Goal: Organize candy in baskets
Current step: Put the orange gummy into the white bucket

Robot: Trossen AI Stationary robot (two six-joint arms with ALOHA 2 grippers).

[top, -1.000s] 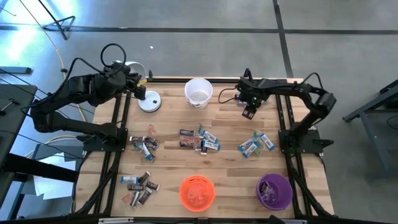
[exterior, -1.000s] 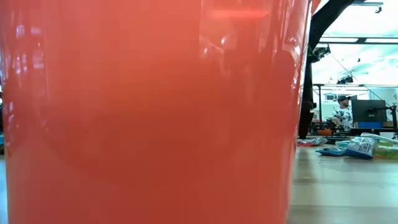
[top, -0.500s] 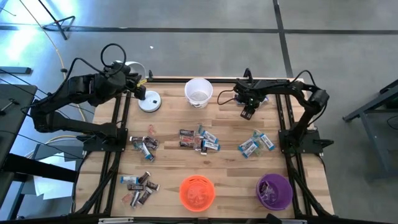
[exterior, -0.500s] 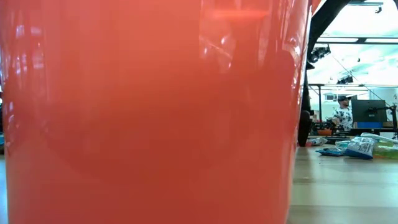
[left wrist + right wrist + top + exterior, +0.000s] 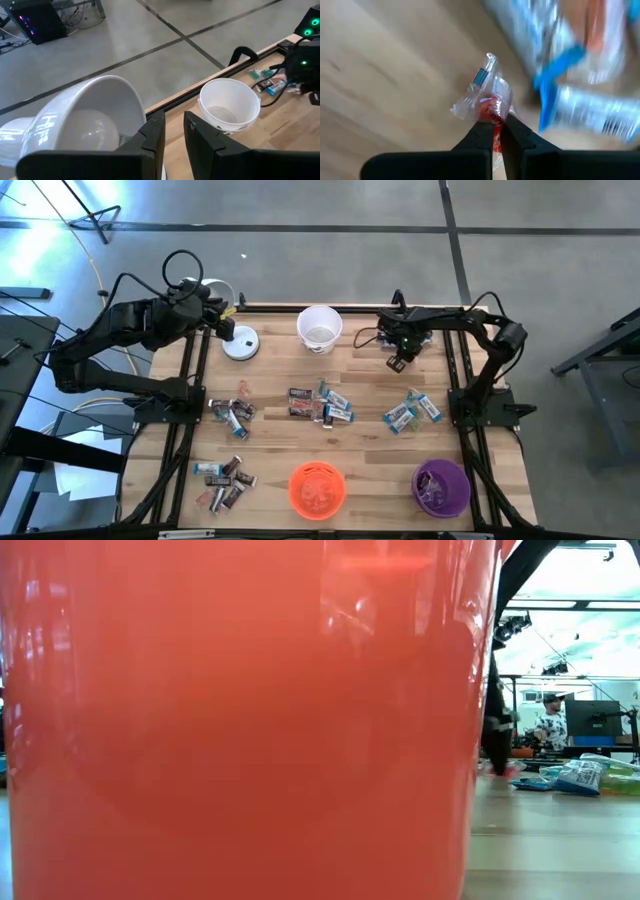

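Right wrist view shows the right gripper [image 5: 496, 131] pinched tight on a red candy in a crinkled clear wrapper [image 5: 487, 104], its twisted ends flaring over pale wood grain, with blue-silver packets [image 5: 585, 65] blurred just beyond.

From above, that gripper [image 5: 396, 363] hangs over the plank table [image 5: 270, 370] at about 1 o'clock, between the round white basket [image 5: 320, 328] at 12 and the blue-silver candy heap [image 5: 411, 411] at 3. A second ago its jaws stood apart; they have since closed on the sweet.

Dark-wrapped bars lie at 9 [image 5: 231, 412] and 7 [image 5: 224, 476], a mixed pile [image 5: 321, 405] at centre. Glossy orange basket [image 5: 317, 488] sits at 6 on the near edge, purple basket [image 5: 441, 486] at 5. Bare boards lie open between the piles.

The left gripper [image 5: 172, 131] is unchanged, its fingers a narrow slot apart, empty, beside the white lamp [image 5: 87, 120] at 11.
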